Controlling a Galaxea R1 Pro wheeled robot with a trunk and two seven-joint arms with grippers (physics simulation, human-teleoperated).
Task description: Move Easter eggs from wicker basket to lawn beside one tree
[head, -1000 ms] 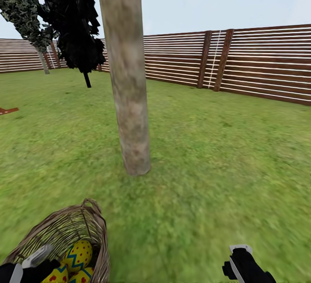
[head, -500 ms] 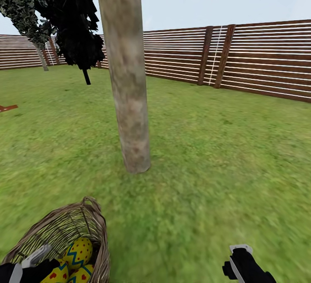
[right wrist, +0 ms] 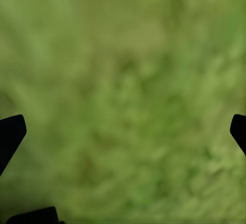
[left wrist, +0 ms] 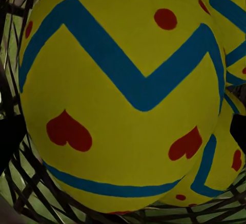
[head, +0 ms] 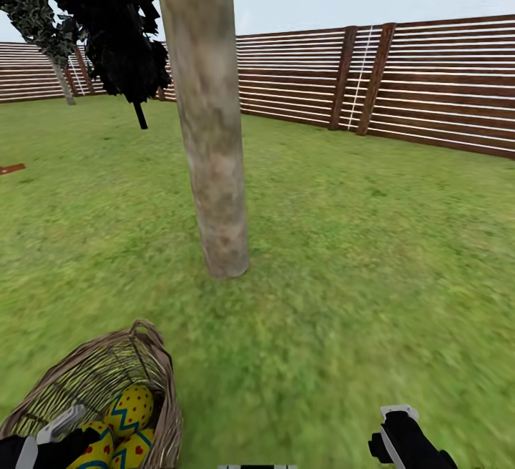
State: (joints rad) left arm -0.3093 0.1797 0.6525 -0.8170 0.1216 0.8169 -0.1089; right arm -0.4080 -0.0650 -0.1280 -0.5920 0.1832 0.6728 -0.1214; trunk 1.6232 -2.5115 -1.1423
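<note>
- We see three eggs (head: 129, 412) in the basket (head: 100, 376), yellow with blue zigzag bands and red hearts and dots; they lie pressed together against its near side. Close up, the nearest egg (left wrist: 123, 96) touches a second egg (left wrist: 225, 157) behind it, with dark weave beneath them.
- The basket is brown open-weave wicker, rounded, with a small looped handle (head: 146, 329) at its far rim. We find it upright on the lawn (head: 357, 240).
- The tree (head: 211, 133) shows a thick, pale grey-brown trunk, rising straight from the grass, near the basket and apart from it.
- The lawn is flat, mottled green.
</note>
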